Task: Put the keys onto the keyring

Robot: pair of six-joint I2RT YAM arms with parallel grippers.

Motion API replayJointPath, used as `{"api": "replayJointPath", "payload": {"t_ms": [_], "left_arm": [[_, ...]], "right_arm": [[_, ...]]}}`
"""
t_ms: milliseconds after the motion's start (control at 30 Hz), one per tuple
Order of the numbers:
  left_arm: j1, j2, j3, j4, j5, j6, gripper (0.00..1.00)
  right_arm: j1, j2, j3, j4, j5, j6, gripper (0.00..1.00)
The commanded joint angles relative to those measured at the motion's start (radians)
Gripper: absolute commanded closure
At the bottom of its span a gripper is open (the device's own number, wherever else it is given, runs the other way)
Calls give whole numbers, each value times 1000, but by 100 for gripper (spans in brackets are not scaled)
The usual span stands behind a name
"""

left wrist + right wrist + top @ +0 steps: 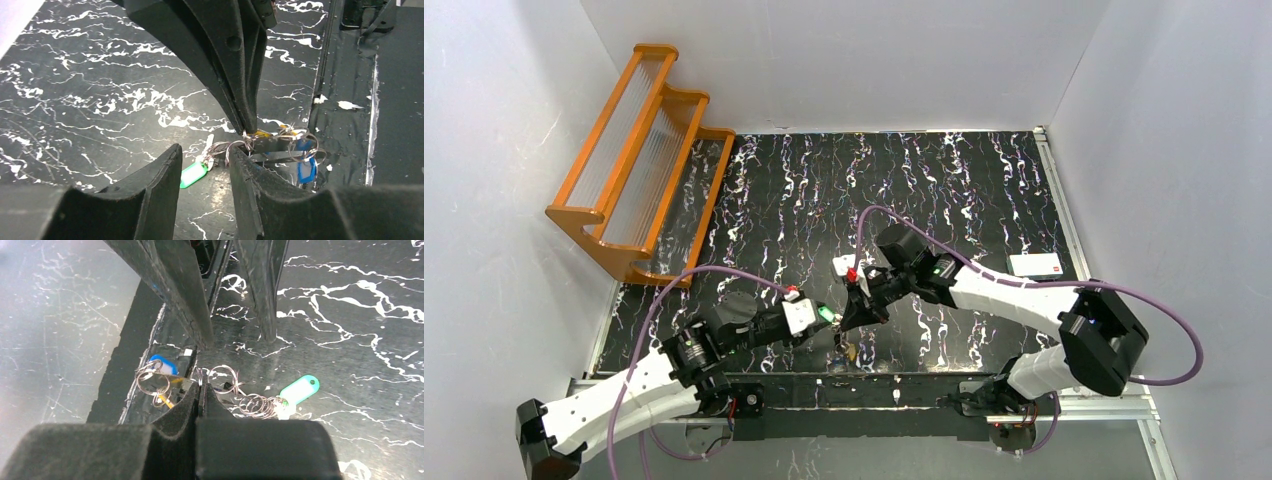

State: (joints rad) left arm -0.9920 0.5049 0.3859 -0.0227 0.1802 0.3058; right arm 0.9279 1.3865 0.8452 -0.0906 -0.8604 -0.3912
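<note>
Both arms wear white shells between bulky black joint housings: the left arm point(624, 390) at the lower left of the overhead frame, the right arm point(1014, 293) at the right. A purple cable point(694, 272) loops above each. A green light point(825, 313) and a red tab point(852, 273) mark each wrist near the centre. Close up, the fingers point(150, 200) are matte black tapered wedges; one carries a round screw recess point(232, 42).

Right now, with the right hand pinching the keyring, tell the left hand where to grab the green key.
Grip the green key by its plastic head, across the long edges near the free end. It hangs in the air, so the left hand should probably come in from the side. The other end is linked into the keyring that the right hand pinches.
</note>
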Motion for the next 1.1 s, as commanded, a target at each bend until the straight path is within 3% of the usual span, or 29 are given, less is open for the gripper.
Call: {"api": "replayJointPath", "payload": {"t_ms": [0,433,733,1067], "left_arm": [[-2,24,-34,66,70,-37,63],[-3,111,-48,118,189,-86,72],[-3,56,-15,71,102,-133,65],[-2,34,-12,37,94,-223,69]], "right_arm": [[1,17,-4,109,-83,70,99],[6,85,61,52,-71,81,99],[11,82,63,49,-34,81,99],[17,80,66,64,-31,84,99]]}}
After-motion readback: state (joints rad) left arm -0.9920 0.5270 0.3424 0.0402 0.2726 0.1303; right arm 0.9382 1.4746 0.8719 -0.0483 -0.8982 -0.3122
